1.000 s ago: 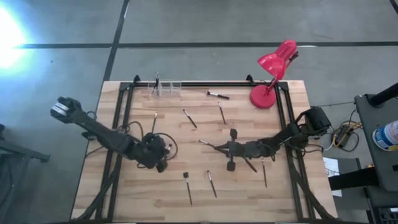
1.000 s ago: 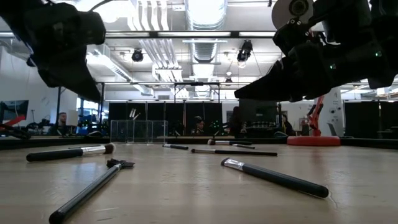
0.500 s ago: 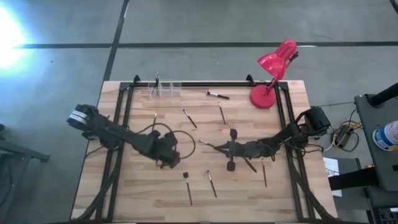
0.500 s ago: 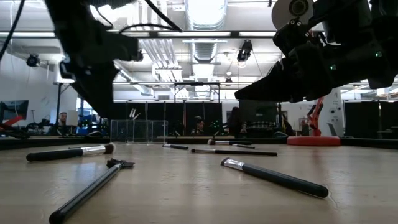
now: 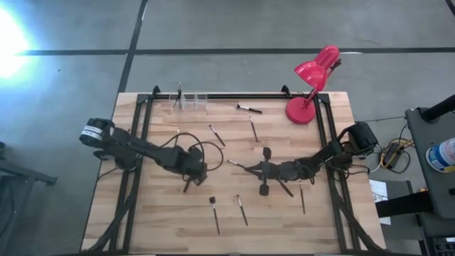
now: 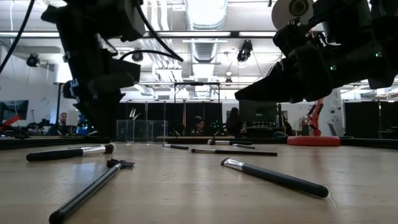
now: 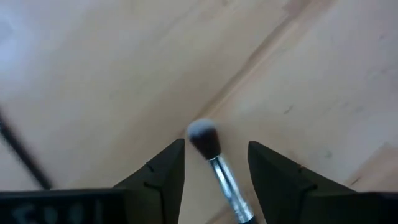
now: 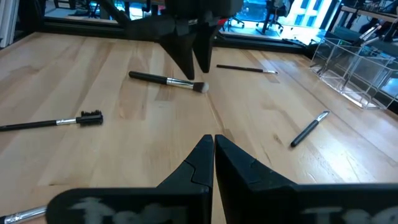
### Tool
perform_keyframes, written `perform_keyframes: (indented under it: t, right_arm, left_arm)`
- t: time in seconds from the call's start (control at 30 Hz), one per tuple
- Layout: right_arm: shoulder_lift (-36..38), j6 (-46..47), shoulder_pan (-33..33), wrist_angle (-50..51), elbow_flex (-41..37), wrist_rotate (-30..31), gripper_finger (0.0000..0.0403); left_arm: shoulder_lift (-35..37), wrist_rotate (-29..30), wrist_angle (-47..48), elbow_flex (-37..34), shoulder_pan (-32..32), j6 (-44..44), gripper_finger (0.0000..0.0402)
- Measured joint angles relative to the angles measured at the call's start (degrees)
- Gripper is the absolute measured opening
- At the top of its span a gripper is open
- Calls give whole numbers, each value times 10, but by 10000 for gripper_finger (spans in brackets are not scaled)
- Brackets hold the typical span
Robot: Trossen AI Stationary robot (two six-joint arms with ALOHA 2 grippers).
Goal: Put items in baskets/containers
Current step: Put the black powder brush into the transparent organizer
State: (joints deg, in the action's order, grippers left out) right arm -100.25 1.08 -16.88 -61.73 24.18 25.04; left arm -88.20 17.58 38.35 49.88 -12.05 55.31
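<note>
A red desk lamp [image 5: 313,78] is standing at the upper right corner of a pale wooden table [image 5: 234,213], which is sitting on a grey floor [image 5: 213,28] crossed by dark lines.

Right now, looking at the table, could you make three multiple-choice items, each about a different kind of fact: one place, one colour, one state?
1. Where does the lamp stand?
A. far right corner of the table
B. near left corner
C. table centre

2. What colour is the lamp?
A. blue
B. red
C. white

3. How does the left gripper stand over the brush?
A. shut on its handle
B. open, fingers on either side of it
C. far away from it

Answers:
1. A, as the high view shows it by the table's far right corner.
2. B, base and shade are both red.
3. B, the left wrist view shows the brush between the spread fingers, not gripped.
</note>
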Motion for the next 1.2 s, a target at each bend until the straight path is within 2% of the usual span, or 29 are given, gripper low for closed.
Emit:
perform_keyframes:
  t: [0.47,0.6,0.77,0.87,1.07,1.13,1.2]
  right_arm:
    - [0,0,0,0,0,0,8]
    - [0,0,0,0,0,0,8]
    - [0,0,0,1,0,4,8]
    - [0,0,0,1,-1,4,8]
    - [0,0,0,2,-1,5,8]
    - [0,0,0,2,-1,5,8]
    - [0,0,0,2,-1,5,8]
  left_arm:
    - [2,-12,-117,-82,23,-22,159]
    - [3,-8,-120,-90,23,-37,113]
    - [7,-8,-119,-88,24,-76,21]
    - [21,0,-108,-77,24,-107,10]
    - [104,103,-109,-54,24,-156,4]
    - [144,169,-113,-53,21,-173,3]
    - [182,262,-116,-53,18,-196,2]
